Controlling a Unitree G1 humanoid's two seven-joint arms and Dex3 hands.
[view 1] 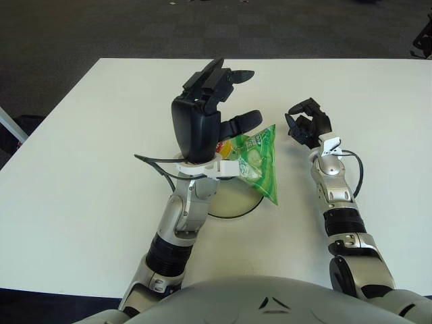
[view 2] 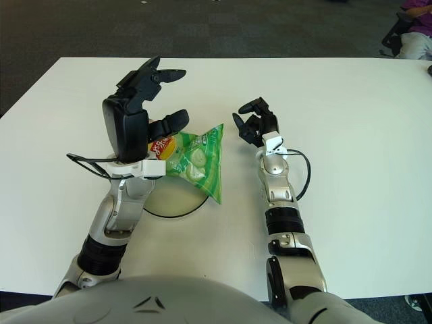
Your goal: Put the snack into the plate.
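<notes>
The snack [view 1: 255, 162], a green bag with a red and yellow label at its left end, lies tilted across the right rim of the plate [view 1: 233, 202], its pointed lower corner reaching past the rim onto the white surface [view 1: 81, 169]. The plate is pale with a dark edge, and much of it is hidden behind the left wrist.

The left hand [view 1: 206, 115] stands upright over the plate's left part, its black back toward the camera. Its fingers [view 1: 233, 77] are spread and reach away from the robot, above the bag; the thumb stretches to the right just over the bag's top edge. The fingers hold nothing, though whether the thumb touches the bag cannot be told. A thin black cable [view 1: 154, 169] loops out from the wrist to the plate's left.

The right hand [view 2: 255, 123] shows to the right of the snack, apart from it, its fingers loosely curled and empty.
</notes>
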